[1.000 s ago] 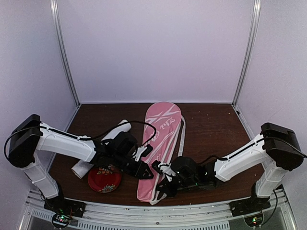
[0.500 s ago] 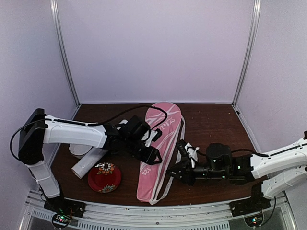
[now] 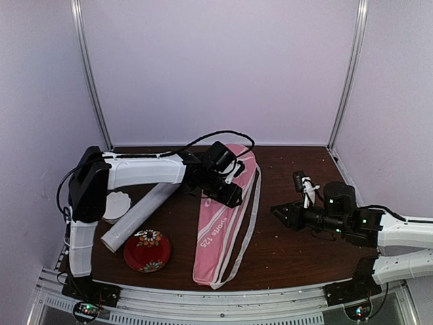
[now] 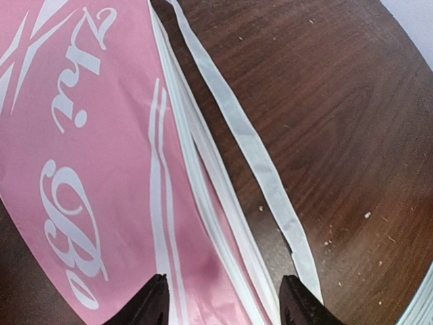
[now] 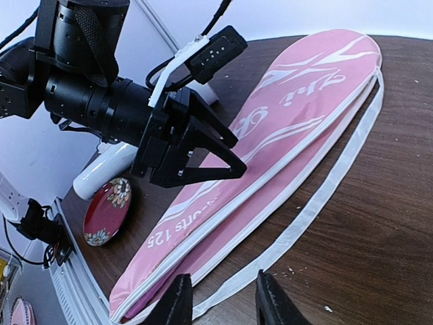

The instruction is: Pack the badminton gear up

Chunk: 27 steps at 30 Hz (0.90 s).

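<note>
The long pink bag [image 3: 213, 237] with white lettering lies lengthwise down the middle of the table, its white strap [image 3: 252, 217] trailing along its right side. My left gripper [image 3: 232, 196] hovers open over the bag's upper half; in the left wrist view the fingers [image 4: 155, 301] straddle the bag's white-piped edge [image 4: 203, 203] with nothing between them. My right gripper [image 3: 279, 212] stands open over bare table to the right of the bag, and in its own view the strap [image 5: 318, 203] runs just ahead of its open gripper [image 5: 223, 298]. The long white tube [image 3: 139, 213] lies at the left.
A red floral plate [image 3: 147, 250] sits near the front left, close to the tube's near end. A white scalloped bowl [image 3: 115, 205] lies behind the tube by the left arm. White walls and metal posts [image 3: 91, 74] enclose the table.
My left gripper has moved from the bag's lower part up toward the back and opened wider. My right gripper has let go, opened and pulled back to the right, off the bag.
</note>
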Tool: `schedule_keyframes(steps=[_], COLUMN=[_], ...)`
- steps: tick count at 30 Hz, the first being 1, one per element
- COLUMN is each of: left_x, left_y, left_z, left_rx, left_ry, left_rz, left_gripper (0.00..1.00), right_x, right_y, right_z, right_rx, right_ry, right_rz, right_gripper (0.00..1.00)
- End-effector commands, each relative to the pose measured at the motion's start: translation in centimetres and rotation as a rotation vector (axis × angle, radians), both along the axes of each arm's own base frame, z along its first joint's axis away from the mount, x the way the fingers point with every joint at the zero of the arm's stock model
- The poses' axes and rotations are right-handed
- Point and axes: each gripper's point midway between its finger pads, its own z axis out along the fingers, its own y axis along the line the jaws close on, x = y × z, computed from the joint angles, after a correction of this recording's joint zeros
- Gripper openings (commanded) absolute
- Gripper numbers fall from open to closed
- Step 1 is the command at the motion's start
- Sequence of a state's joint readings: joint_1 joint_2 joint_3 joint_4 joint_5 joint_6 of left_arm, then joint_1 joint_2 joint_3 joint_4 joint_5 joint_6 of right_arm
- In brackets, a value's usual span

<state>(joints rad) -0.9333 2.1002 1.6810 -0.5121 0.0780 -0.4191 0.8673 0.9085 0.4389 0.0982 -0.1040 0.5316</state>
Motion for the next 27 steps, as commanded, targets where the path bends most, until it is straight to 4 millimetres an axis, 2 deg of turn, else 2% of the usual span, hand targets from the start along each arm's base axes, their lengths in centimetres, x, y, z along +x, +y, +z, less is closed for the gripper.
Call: schedule_keyframes(steps=[1,8,12,18,27], left_x=[1.7,1.3,0.0,-3.6,-10.8], left_y=[-0.3,-1.6,-1.5,-1.4,1.0], left_z=[-1.7,-4.9,-6.6,-8.7,-11.6], left_rx=[0.070,0.085,0.103,0.145,0.146], left_ry=[-0.015,0.050,0.091,0.132,0.233], left_rz=[-0.022,-0.069,-0.104,-0.197,-0.317], left_gripper=[0.58,0.53,0.42,0.27,0.19], right_x=[1.1,2.2,2.8,3.5,4.8], right_y=[-1.9,-3.4,-4.1,-4.6,-4.8], right_z=[0.1,0.0,-0.5,-1.4,-2.1], right_rx=[-0.007,-0.028,-0.044,-0.085,-0.132], right_ry=[0.027,0.033,0.042,0.058,0.080], right_rz=[-0.082,-0.141,-0.165,-0.194,-0.227], right_gripper=[0.35,0.35,0.35,0.34,0.34])
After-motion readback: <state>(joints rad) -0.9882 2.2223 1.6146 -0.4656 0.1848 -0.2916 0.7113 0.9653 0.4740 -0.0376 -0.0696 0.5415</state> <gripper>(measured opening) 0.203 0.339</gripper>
